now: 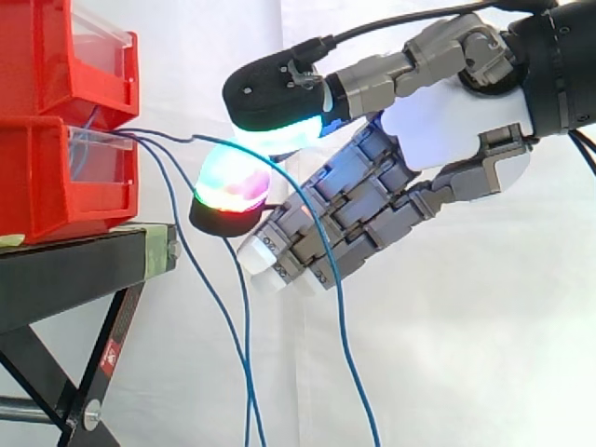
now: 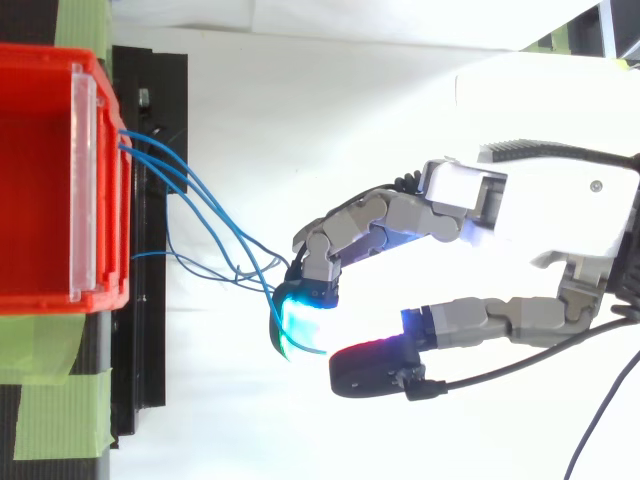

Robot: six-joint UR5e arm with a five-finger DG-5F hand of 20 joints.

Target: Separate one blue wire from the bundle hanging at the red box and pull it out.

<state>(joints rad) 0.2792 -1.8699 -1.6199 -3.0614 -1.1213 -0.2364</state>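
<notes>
Several blue wires [image 2: 205, 205] leave the front of the lower red bin [image 1: 56, 186] and hang past the black stand [image 1: 74, 270]. My hand [image 1: 438, 126] reaches in from the right with its fingers curled among them. One blue wire [image 1: 321, 251] is drawn away from the rest. It runs from the bin between the cyan-glowing pad [image 1: 275, 135] and the red-green pad [image 1: 231, 186], then drops in front of the curled fingers. From above, that wire [image 2: 278, 335] loops round the cyan fingertip [image 2: 303, 312]. The other wires [image 1: 200, 279] hang straight down nearer the stand.
A second red bin [image 1: 65, 56] with a clear front sits on top of the lower one. Green tape [image 2: 50, 400] marks the surface beside the stand. A white curtain [image 1: 447, 354] lies behind and below the hand.
</notes>
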